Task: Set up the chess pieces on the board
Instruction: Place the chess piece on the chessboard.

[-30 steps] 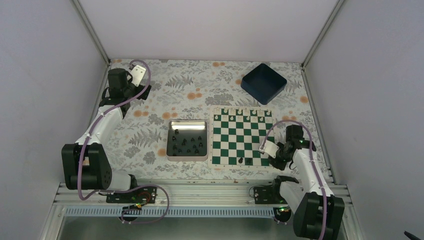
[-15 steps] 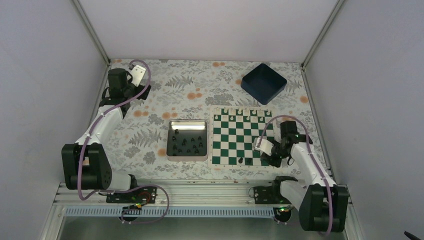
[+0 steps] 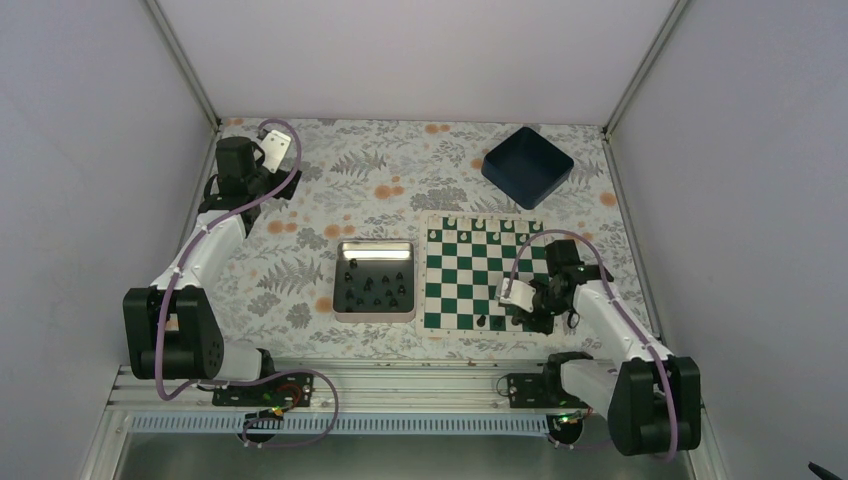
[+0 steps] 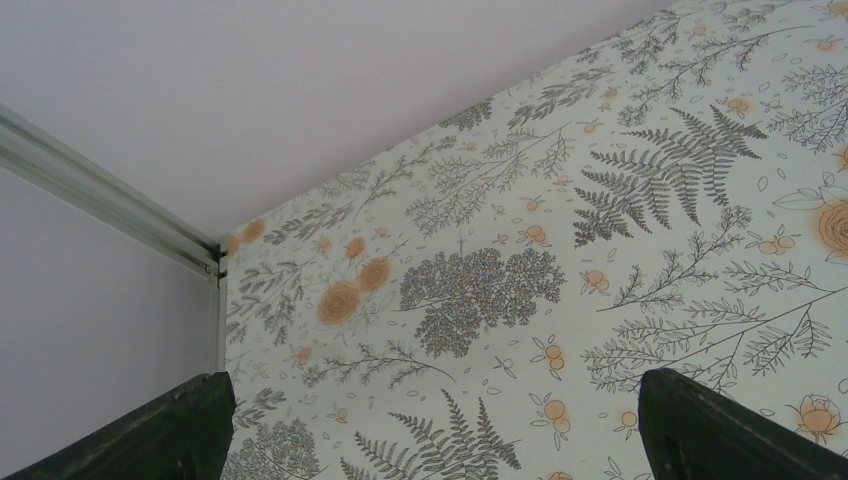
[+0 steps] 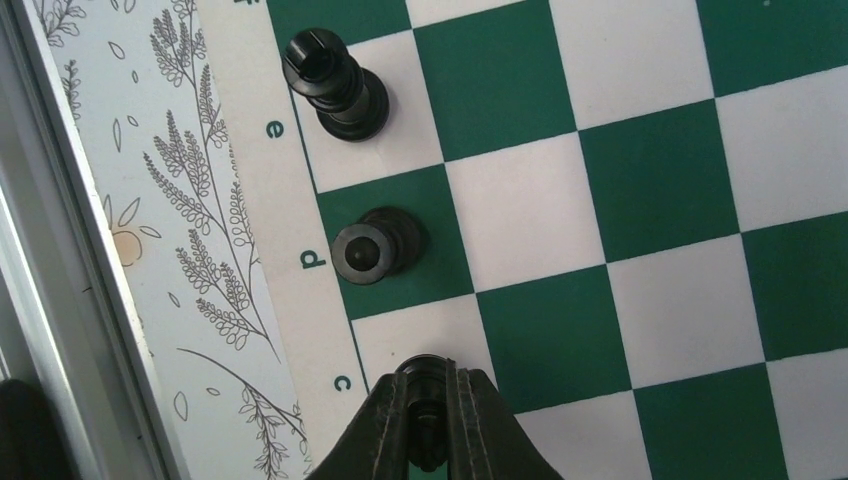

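Observation:
The green and white board (image 3: 470,270) lies right of centre. My right gripper (image 3: 520,316) is low over its near edge. In the right wrist view the right gripper (image 5: 428,385) is shut on a small black chess piece (image 5: 424,367) above the white square at letter c. Two black pieces stand on the board's near row: one on the white e square (image 5: 340,85) and one on the green d square (image 5: 375,245). Several more black pieces (image 3: 376,288) lie in the silver tin (image 3: 340,300). My left gripper (image 4: 440,440) is open and empty over the far left corner.
Small white pieces (image 3: 480,224) line the board's far edge. A dark blue bin (image 3: 527,165) stands behind the board. The tin sits just left of the board. The metal frame rail (image 5: 40,250) runs close along the board's near side.
My right gripper has moved left along the board's near edge, carrying the black piece from the right border to the c square. The left arm has not moved.

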`<state>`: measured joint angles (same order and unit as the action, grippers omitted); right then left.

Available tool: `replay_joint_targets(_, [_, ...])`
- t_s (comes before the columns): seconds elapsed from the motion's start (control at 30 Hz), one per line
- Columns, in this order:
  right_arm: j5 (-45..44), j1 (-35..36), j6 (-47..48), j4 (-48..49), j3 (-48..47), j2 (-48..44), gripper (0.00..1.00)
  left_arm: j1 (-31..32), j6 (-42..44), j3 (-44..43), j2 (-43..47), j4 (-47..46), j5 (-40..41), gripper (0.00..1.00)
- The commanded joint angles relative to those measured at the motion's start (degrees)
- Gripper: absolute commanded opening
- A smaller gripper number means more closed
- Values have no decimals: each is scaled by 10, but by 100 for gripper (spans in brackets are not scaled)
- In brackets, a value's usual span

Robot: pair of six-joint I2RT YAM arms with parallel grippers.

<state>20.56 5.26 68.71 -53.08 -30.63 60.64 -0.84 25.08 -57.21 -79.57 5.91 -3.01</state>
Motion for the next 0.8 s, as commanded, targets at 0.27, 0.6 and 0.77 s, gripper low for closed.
replay_joint_targets(0.27, [11,19,-18,16,-6,23,10,1,8,-9,-8,-8,6,100])
replay_joint_targets(0.6, [3,21,-22,19,-3,26,18,1,8,-11,-11,-7,4,100])
replay_joint_targets(0.77, [1,21,-22,17,-2,23,23,1,9,-11,-13,-7,4,100])
